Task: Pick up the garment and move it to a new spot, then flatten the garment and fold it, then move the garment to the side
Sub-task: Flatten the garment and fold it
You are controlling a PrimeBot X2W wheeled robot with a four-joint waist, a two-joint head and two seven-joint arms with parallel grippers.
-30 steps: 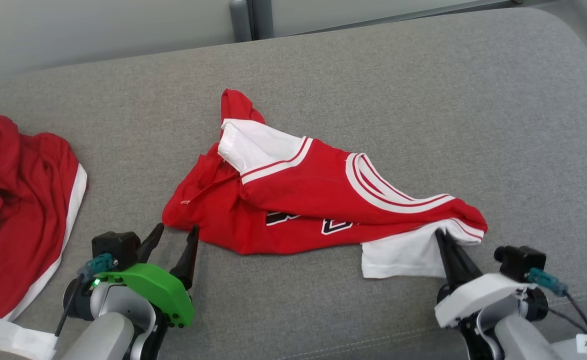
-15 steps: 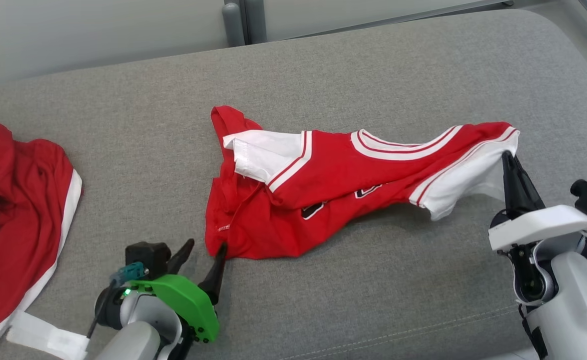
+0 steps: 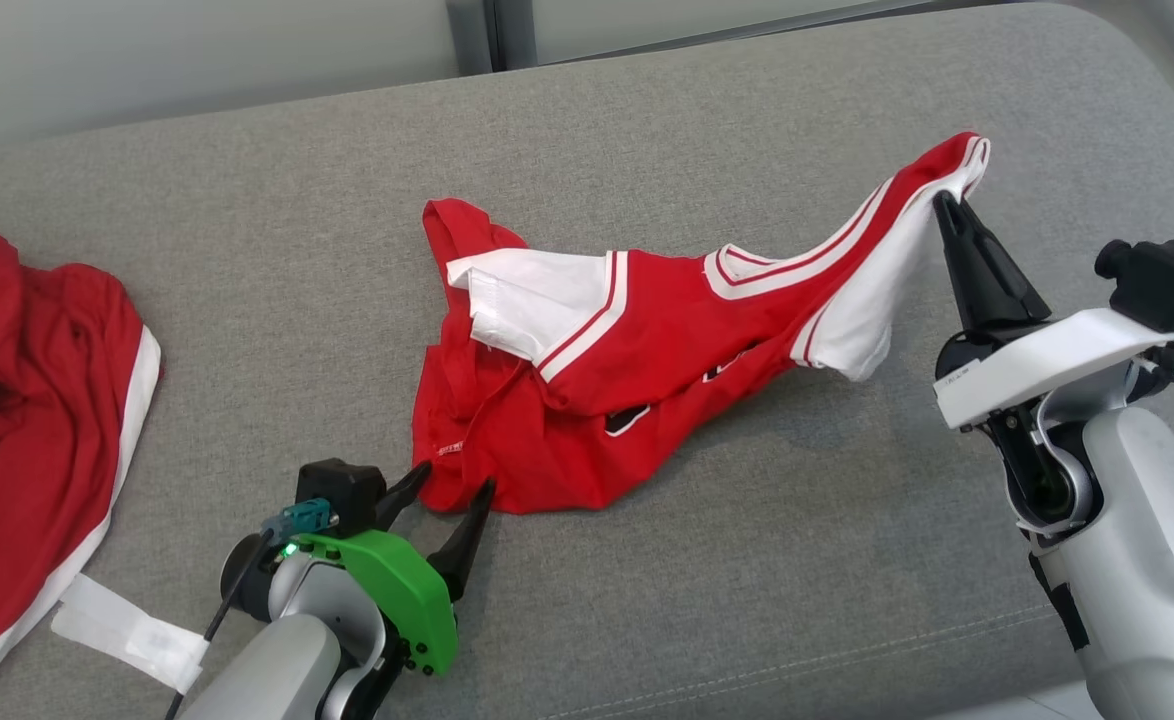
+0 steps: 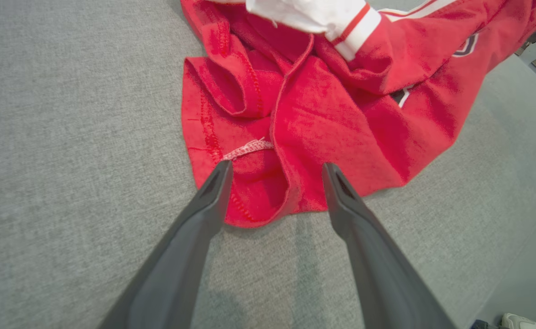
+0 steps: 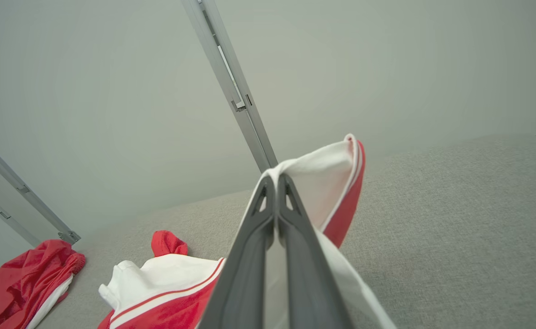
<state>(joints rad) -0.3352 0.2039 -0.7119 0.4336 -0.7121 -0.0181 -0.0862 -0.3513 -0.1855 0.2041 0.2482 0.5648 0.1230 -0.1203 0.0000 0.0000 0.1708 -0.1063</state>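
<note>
The garment point(image 3: 647, 380) lay crumpled mid-way on the grey cushion point(image 3: 747, 600). One white sleeve end was held off it by the right claw point(image 3: 947, 205), whose fingers were pressed together on the striped cuff. The left claw point(image 3: 457, 476) was spread apart, straddling the near red hem corner, with no grip made yet.

The cloth was judged light, soft and limp, apt to sag and drag. Hems and corners were judged the surest holds.

The chest print was buried in folds, and the number of layers pinched could not be told. A second red garment point(image 3: 37, 400) was cut off at the left edge.
</note>
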